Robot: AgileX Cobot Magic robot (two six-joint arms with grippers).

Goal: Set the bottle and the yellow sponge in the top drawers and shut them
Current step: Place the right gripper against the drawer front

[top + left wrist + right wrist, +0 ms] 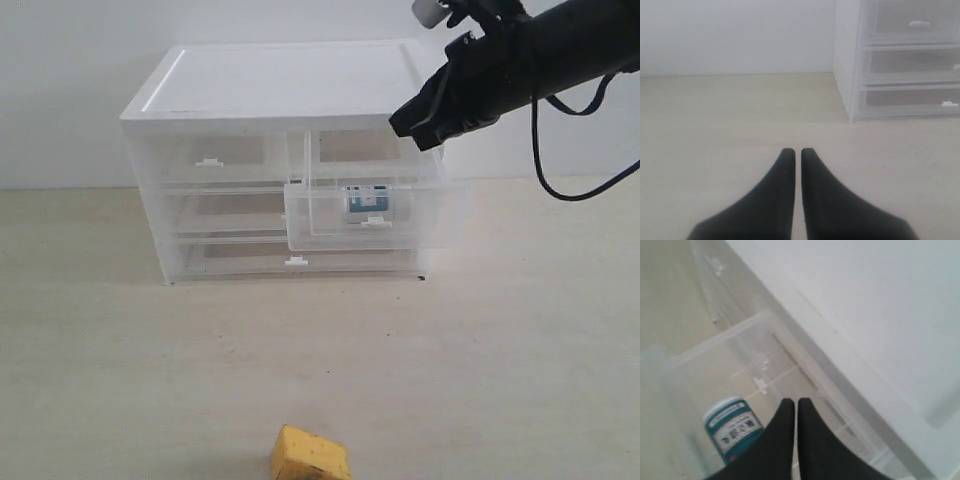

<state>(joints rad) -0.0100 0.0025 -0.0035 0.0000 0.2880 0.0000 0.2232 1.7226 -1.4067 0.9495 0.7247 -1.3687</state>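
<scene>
Sitting in the open drawer (440, 215), bottle (367, 203) lies beneath the right gripper (398, 126).

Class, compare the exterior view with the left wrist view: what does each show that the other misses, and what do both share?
Only the exterior view shows the yellow sponge lying on the table, the bottle inside the pulled-out top right drawer, and the right pincer up by the cabinet. Only the left wrist view shows the left pincer, shut, over bare table. Both show the cabinet and the table.
</scene>
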